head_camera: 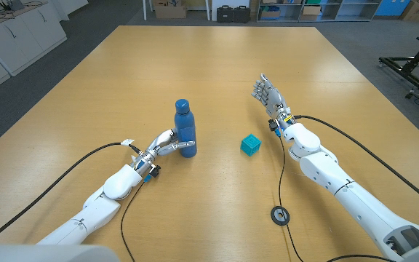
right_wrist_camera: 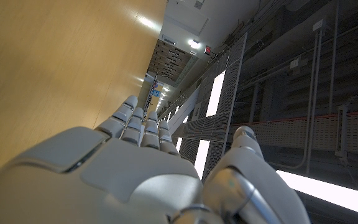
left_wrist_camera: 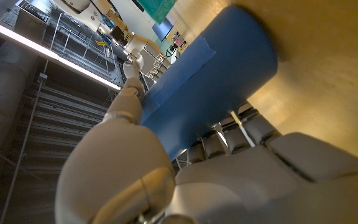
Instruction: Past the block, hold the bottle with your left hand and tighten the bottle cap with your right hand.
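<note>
A blue bottle [head_camera: 185, 128] stands upright left of the table's middle, its cap [head_camera: 182, 106] on top. My left hand [head_camera: 164, 144] is wrapped around the bottle's lower body; in the left wrist view the fingers [left_wrist_camera: 229, 134] and thumb close around the blue bottle [left_wrist_camera: 210, 87]. A small teal block [head_camera: 250, 144] sits on the table between the two hands. My right hand [head_camera: 269, 95] stands right of the block, away from the bottle, fingers spread and holding nothing. The right wrist view shows that hand [right_wrist_camera: 135, 162] empty beside the bare table.
The wooden table [head_camera: 217, 65] stretches wide beyond the bottle. Black cables [head_camera: 282, 182] trail along both arms, and a small round black disc [head_camera: 280, 215] lies near the front edge. Cabinets and boxes stand beyond the far edge.
</note>
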Controlling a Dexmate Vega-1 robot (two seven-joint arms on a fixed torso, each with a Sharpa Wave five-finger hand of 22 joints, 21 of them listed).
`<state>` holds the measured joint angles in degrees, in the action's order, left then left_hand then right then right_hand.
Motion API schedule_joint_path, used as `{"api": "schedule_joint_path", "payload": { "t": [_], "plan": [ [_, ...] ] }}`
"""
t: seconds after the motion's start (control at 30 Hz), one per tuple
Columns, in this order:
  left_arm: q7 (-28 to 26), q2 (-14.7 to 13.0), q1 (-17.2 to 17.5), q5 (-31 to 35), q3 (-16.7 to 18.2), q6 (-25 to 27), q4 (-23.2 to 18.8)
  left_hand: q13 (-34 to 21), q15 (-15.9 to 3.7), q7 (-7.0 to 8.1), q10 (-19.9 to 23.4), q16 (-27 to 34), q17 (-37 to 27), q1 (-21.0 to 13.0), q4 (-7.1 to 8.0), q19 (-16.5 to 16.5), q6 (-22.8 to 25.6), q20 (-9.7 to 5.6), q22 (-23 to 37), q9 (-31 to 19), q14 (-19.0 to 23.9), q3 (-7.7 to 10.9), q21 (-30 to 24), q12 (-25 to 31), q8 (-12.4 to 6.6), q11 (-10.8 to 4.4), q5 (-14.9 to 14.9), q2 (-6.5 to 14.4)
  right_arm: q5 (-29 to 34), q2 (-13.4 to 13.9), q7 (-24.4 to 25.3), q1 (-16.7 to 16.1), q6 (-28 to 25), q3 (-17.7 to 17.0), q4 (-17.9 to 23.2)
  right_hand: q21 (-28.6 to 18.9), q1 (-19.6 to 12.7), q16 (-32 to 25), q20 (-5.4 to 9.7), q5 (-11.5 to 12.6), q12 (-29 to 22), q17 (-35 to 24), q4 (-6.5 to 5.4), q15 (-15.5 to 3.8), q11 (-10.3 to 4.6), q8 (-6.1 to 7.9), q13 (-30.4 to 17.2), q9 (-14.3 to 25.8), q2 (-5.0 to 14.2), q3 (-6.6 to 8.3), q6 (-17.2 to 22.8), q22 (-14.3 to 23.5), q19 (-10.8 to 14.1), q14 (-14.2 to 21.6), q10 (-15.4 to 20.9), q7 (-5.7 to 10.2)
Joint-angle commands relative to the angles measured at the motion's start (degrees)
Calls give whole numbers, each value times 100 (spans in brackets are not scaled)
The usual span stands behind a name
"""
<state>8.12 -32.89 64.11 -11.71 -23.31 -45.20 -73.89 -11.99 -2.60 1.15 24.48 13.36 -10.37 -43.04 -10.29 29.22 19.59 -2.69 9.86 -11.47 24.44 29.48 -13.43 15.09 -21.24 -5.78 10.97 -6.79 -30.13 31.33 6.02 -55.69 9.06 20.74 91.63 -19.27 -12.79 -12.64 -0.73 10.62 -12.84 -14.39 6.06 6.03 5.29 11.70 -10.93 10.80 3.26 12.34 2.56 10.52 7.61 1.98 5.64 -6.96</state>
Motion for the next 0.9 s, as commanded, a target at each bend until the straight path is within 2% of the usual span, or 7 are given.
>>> {"api": "schedule_joint_path", "payload": {
  "t": [0.03,0.2,0.33,0.37,0.53,0.67,0.9],
  "plan": [
    [91,131,115,-343,35,89,-14,-18,-917,130,266,45,-10,-339,-17,232,314,-746,6,-15,230,159,-52,74,-90,-58,-41,260,4,22,-16,-14,34,-13,35,8,-13,-13,-44,25,21,-16,21,18,4,-16,-13,14,25,5,58,31,26,11,45,-147],
    [-137,105,313,-320,147,363,-299,-24,-991,139,560,50,-13,-798,-35,519,540,-766,13,-15,520,331,-88,106,-167,-105,-6,436,-5,26,-23,-24,42,-17,52,12,-12,-13,-47,25,25,-16,21,14,7,-14,-13,14,25,4,64,32,25,10,35,-144],
    [-253,50,431,-286,221,506,-520,-28,-1010,141,710,43,-15,-998,-36,635,650,-770,16,-16,653,401,-97,123,-203,-88,22,496,12,39,-27,-48,82,-21,77,15,-12,-11,-47,25,24,-17,21,12,9,-15,-13,14,26,3,66,32,25,8,37,-144],
    [-271,23,460,-276,241,540,-587,-30,-1009,139,739,39,-16,-1038,-26,669,710,-756,18,-17,696,416,-100,121,-224,-26,29,511,9,37,-22,-58,94,-27,87,16,-12,-13,-48,25,22,-17,21,14,10,-15,-13,14,26,2,66,32,25,12,44,-142],
    [-449,-95,659,-231,393,651,-956,-32,-1001,154,822,38,-21,-1032,12,743,795,-749,22,-18,769,410,-112,130,-252,25,28,509,31,54,-26,-111,177,-39,123,20,-12,-11,-43,24,23,-17,22,8,-5,-17,-13,14,27,0,65,32,32,8,44,-147],
    [-611,-215,866,-217,547,770,-1282,-35,-1005,174,915,41,-24,-1028,33,803,873,-750,25,-19,855,405,-120,145,-278,22,26,506,52,70,-28,-154,238,-46,157,26,-16,-36,28,25,13,-17,25,-104,-156,3,-12,14,31,-5,127,33,72,79,77,-91],
    [-734,-423,1142,-276,753,952,-1676,-42,-1021,182,992,43,-27,-1040,39,869,947,-755,29,-20,932,409,-133,157,-304,15,29,512,124,162,-8,-255,226,-35,374,25,-22,-39,62,25,13,-15,30,-133,-149,6,-12,14,32,-6,141,33,94,91,82,-86]
  ]
}}
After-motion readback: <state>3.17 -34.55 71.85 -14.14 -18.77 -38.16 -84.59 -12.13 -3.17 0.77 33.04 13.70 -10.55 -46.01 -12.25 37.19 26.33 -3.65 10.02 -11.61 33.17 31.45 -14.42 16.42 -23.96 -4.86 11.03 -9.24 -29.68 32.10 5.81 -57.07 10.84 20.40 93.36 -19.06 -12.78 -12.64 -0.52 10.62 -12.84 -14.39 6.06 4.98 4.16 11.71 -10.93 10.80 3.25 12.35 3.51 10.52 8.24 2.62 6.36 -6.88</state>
